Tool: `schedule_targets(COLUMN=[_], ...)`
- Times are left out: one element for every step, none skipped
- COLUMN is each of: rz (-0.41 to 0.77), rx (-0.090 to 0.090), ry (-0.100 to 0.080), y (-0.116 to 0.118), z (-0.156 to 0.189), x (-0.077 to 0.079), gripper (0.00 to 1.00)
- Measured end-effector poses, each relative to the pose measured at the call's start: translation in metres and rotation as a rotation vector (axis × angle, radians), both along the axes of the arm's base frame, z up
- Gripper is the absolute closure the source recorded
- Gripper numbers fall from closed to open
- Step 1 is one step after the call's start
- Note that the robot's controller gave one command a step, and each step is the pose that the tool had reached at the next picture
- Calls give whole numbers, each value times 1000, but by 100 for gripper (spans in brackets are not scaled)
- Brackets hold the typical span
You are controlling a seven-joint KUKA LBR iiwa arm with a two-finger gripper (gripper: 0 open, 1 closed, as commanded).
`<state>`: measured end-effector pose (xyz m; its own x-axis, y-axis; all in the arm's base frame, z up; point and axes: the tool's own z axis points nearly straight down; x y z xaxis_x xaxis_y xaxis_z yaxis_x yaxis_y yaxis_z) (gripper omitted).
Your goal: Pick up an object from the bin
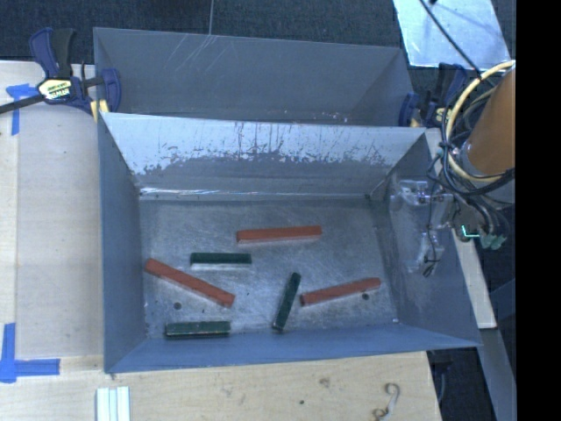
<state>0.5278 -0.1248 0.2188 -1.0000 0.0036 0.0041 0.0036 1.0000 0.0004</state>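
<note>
My gripper (pixel 429 254) hangs over the bin's right sloping wall, off to the side of the loose things, with nothing seen in it. Nearest to it lies a red bar (pixel 340 291) on the bin floor at the lower right, slightly slanted. Just left of that bar a dark green bar (pixel 286 302) lies almost upright in the view. Another red bar (pixel 279 233) rests level near the middle of the floor, further back.
On the left half of the floor lie a short dark green bar (pixel 221 259), a long slanted red bar (pixel 189 282) and a dark green bar (pixel 197 329) by the front wall. The arm with its cables stands at the right rim.
</note>
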Motion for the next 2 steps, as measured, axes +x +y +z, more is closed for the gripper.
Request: schedule_targets(rz=[173, 240], rx=[2, 0], ry=[0, -9], y=[69, 95], z=[-152, -118], x=[-6, 0], gripper=[0, 0])
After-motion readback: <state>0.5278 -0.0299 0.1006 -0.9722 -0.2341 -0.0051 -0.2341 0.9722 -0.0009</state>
